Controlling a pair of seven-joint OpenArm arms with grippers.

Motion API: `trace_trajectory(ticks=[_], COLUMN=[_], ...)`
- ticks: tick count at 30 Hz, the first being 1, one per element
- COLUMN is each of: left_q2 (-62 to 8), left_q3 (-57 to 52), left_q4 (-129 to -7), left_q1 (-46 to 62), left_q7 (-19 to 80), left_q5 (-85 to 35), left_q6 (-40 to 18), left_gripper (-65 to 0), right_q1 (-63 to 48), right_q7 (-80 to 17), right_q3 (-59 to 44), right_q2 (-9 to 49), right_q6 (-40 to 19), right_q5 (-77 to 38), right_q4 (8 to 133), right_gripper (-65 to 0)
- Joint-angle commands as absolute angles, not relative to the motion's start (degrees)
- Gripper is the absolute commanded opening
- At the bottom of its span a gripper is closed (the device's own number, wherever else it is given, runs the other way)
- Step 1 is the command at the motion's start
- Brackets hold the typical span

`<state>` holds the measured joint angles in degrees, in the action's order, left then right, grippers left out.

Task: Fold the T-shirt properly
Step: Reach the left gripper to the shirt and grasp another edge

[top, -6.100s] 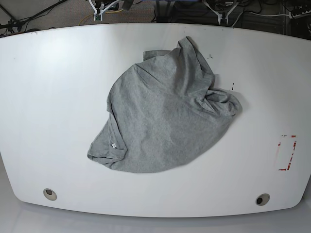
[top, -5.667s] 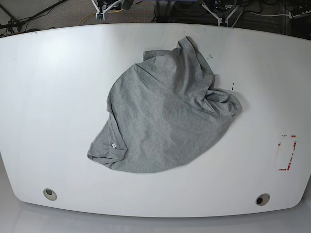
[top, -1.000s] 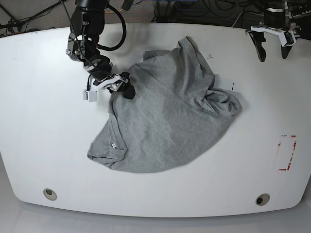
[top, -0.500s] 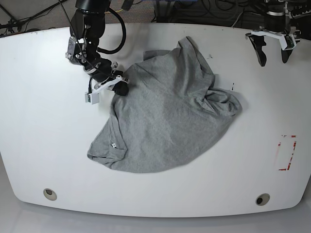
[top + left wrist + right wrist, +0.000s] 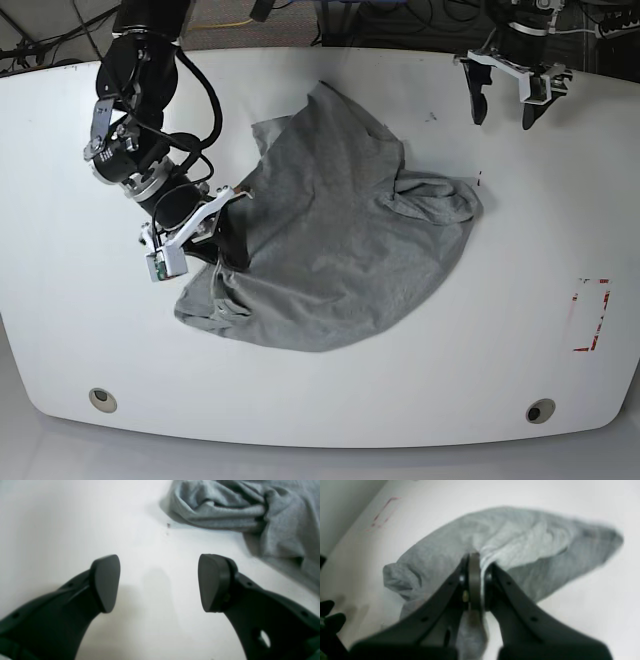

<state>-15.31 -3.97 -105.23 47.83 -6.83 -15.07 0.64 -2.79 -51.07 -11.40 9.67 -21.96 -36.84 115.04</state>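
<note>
The heather-grey T-shirt (image 5: 340,240) lies crumpled in the middle of the white table (image 5: 80,330), with no lettering showing. My right gripper (image 5: 228,240) is shut on a fold at the shirt's left edge and lifts it high. The right wrist view shows the jaws (image 5: 473,562) pinched on grey cloth (image 5: 520,542). My left gripper (image 5: 503,112) is open and empty over the far right of the table, apart from the shirt. In the left wrist view its fingers (image 5: 158,582) stand wide over bare table, with a bunched part of the shirt (image 5: 225,505) ahead to the right.
A red outlined mark (image 5: 590,315) is on the table at the right. Two round holes (image 5: 101,399) (image 5: 540,411) sit near the front edge. A small dark speck (image 5: 479,180) lies beside the shirt's right side. Cables run beyond the far edge.
My right gripper has closed on the shirt's left edge and dragged it toward the front left; the whole shirt shifted left. My left gripper moved left along the far edge, still open.
</note>
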Motion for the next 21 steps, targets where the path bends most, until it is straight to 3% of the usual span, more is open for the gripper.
trace_trajectory(ticks=[1, 11, 21], left_q2=[-15.6, -15.5, -13.1], left_q3=[-2.9, 4.4, 12.4], left_q4=[-106.1, -100.1, -94.5], left_q1=[46.7, 41.4, 32.9], left_q7=[-8.5, -8.5, -8.5], left_q5=[-14.5, -14.3, -14.4], left_q6=[0.7, 0.7, 0.7], left_gripper=[-19.9, -19.9, -19.9], right_q1=[0.1, 13.0, 20.9], right_q7=[-49.5, -49.5, -49.5], right_q3=[-10.8, -8.9, -2.9], right_q2=[12.2, 18.4, 20.9], right_q6=[-21.8, -24.8, -25.0], right_q5=[-37.4, -36.8, -31.6], right_q4=[116.4, 116.1, 116.1], right_gripper=[-65.0, -65.0, -65.0])
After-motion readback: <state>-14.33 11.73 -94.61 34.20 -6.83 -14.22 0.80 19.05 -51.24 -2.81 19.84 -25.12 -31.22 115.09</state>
